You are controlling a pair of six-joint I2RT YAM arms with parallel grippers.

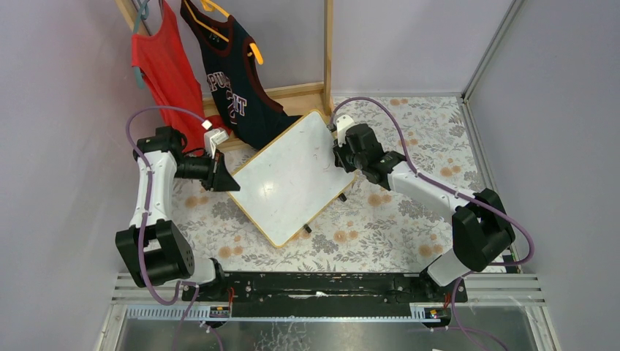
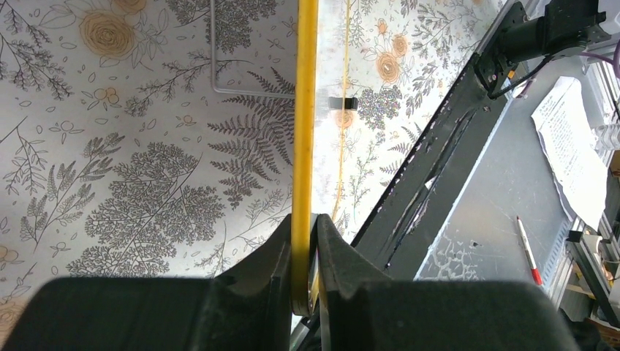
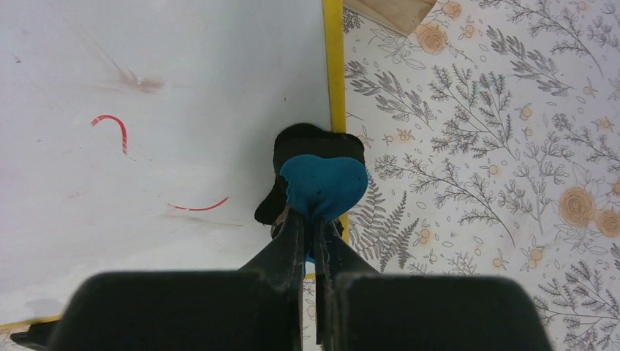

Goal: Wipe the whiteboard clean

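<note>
White-and-black arms (image 1: 148,191) carry purple cables (image 1: 164,108) and end in black jaws

Robot lab cell; alu-frame walls (image 1: 409,36); bolted arm rail (image 1: 314,281).

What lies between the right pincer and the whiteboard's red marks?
Right wrist view: the blue eraser that the right pincer holds, then bare whiteboard up to the red marks.

Hanging shirts (image 1: 232,88) crowd just behind the whiteboard (image 1: 289,179); its near side open.
</note>
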